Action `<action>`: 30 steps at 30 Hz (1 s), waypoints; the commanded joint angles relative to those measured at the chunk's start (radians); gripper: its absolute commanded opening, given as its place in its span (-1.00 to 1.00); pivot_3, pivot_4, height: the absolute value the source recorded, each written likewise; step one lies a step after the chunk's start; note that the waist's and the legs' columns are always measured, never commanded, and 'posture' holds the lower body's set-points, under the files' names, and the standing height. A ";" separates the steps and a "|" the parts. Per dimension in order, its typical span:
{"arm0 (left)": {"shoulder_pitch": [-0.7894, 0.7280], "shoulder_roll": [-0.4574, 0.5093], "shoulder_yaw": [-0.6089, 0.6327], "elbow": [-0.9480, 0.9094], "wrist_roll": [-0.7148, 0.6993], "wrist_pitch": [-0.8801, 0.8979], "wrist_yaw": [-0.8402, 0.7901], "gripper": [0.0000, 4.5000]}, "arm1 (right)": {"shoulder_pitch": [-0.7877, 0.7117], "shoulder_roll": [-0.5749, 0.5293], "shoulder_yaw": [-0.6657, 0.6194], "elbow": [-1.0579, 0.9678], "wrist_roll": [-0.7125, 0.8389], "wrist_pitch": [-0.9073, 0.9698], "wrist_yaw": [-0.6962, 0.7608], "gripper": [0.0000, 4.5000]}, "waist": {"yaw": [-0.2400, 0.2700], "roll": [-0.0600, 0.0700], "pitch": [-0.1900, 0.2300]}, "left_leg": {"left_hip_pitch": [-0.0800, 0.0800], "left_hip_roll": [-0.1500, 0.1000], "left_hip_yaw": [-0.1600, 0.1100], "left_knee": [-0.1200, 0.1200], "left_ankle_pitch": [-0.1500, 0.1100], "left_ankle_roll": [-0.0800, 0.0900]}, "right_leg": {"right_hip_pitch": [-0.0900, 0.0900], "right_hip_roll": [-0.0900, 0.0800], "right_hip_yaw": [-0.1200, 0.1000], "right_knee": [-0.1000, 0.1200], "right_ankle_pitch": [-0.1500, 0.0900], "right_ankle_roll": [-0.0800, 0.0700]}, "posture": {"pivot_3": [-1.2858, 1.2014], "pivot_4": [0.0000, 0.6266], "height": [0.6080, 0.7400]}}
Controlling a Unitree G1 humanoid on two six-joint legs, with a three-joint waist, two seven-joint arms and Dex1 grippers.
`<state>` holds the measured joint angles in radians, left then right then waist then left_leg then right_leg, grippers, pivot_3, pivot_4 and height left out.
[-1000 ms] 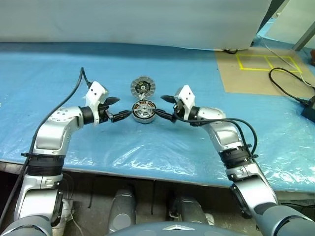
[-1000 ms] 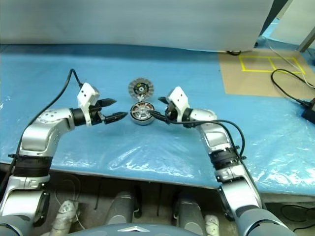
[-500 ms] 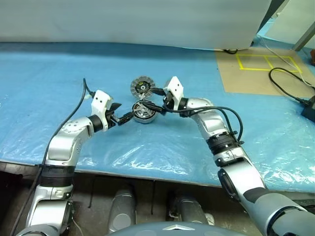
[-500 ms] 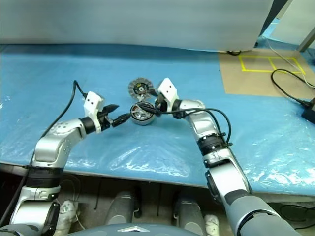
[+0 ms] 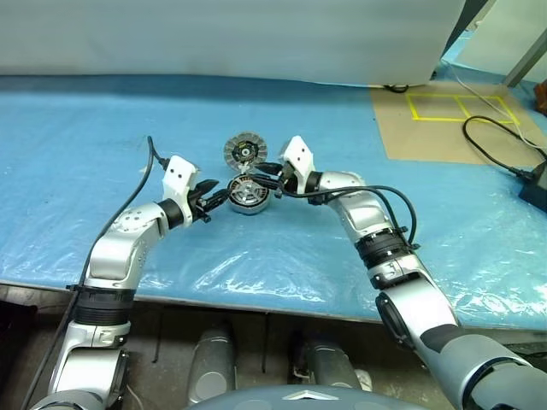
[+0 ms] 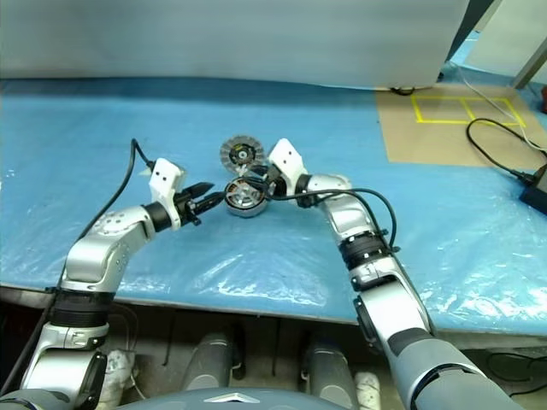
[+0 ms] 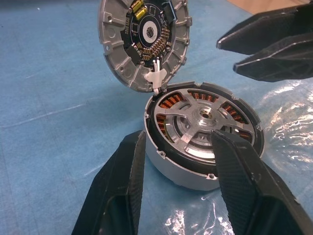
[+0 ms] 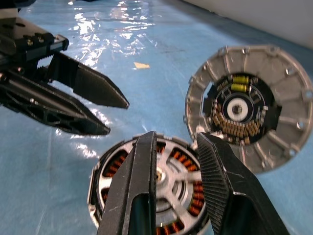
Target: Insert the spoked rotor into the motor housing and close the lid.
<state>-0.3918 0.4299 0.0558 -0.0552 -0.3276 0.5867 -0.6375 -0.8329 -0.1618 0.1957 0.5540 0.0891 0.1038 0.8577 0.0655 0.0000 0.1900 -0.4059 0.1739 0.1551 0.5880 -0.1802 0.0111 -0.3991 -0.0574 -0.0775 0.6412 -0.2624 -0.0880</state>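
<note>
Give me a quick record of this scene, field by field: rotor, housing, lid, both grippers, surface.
rotor: seated in the housing, spokes and hub showing
housing: upright on the blue sheet
lid: open, tilted up behind the housing, circuit side showing, meeting the housing rim
left gripper: jaws part open, just off the housing's left side
right gripper: fingers narrowly apart over the rotor
held: nothing lifted

Motor housing (image 7: 166, 164) matt silver metal, copper-brown windings inside; spoked rotor (image 7: 200, 120) brushed silver metal spokes, dark matt rim; lid (image 7: 115, 46) rough cast grey metal, dark circuit centre; gripper fingers (image 7: 122, 196) black textured matt plastic; table cover (image 5: 68, 154) blue, under glossy crinkled clear plastic film
</note>
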 commanded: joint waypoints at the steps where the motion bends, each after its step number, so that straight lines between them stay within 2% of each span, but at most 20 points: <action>1: -0.018 0.019 0.026 -0.006 0.003 -0.028 0.009 -0.02 | -0.039 0.039 0.010 0.045 -0.001 -0.030 0.012 -0.43 | 0.000 0.000 0.000 | 0.000 0.000 0.000 0.000 0.000 0.000 | 0.000 0.000 0.000 0.000 0.000 0.000 | 0.03 -0.52 1.00; 6: -0.005 0.033 0.036 -0.031 -0.006 -0.024 0.016 -0.02 | -0.069 0.058 0.006 0.138 -0.020 -0.077 0.016 -0.43 | 0.002 0.000 0.000 | -0.001 0.000 0.000 0.000 0.000 0.000 | 0.000 0.000 0.000 0.000 0.000 0.000 | 0.03 -0.52 1.00; 9: 0.011 0.038 0.061 -0.047 -0.023 -0.009 0.028 -0.02 | -0.077 0.057 -0.003 0.189 -0.024 -0.100 0.025 -0.67 | 0.002 0.000 0.000 | -0.001 0.000 0.000 0.001 0.000 0.000 | 0.000 0.000 0.000 0.000 0.000 0.000 | 0.03 -0.52 1.00; 11: 0.017 0.041 0.074 -0.053 -0.035 0.002 0.032 -0.02 | -0.086 0.056 -0.005 0.226 -0.030 -0.119 0.023 -0.95 | 0.001 0.000 0.000 | -0.001 0.000 0.000 0.001 0.000 0.000 | 0.000 0.000 0.000 0.000 0.000 0.000 | 0.03 -0.52 1.00; 12: 0.019 0.043 0.076 -0.055 -0.037 0.004 0.032 -0.02 | -0.091 0.057 -0.008 0.241 -0.031 -0.126 0.023 -0.98 | 0.001 0.000 0.000 | -0.001 0.000 0.000 0.001 0.000 0.000 | 0.000 0.000 0.000 0.000 0.000 0.000 | 0.03 -0.52 1.00; 22: 0.006 0.044 0.056 -0.043 -0.025 -0.003 0.045 -0.02 | -0.125 0.091 -0.006 0.335 -0.065 -0.164 -0.008 -0.98 | 0.001 0.000 0.000 | -0.001 0.000 0.000 0.001 0.000 0.000 | -0.001 0.000 0.000 0.001 0.000 0.000 | 0.03 -0.52 1.00; 30: -0.010 0.043 0.036 -0.026 -0.021 -0.010 0.033 -0.02 | -0.093 0.067 0.023 0.357 -0.127 -0.179 -0.002 -0.98 | 0.001 0.000 0.000 | -0.001 0.001 0.000 0.003 0.000 0.001 | 0.000 0.000 0.000 0.001 0.000 0.000 | 0.03 -0.52 1.00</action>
<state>-0.3839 0.4672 0.0936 -0.0689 -0.3491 0.5947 -0.5981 -0.9370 -0.0864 0.2081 0.8994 -0.0130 -0.0691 0.8652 0.0666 0.0001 0.1900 -0.4065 0.1744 0.1551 0.5909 -0.1805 0.0116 -0.3991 -0.0574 -0.0776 0.6424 -0.2625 -0.0881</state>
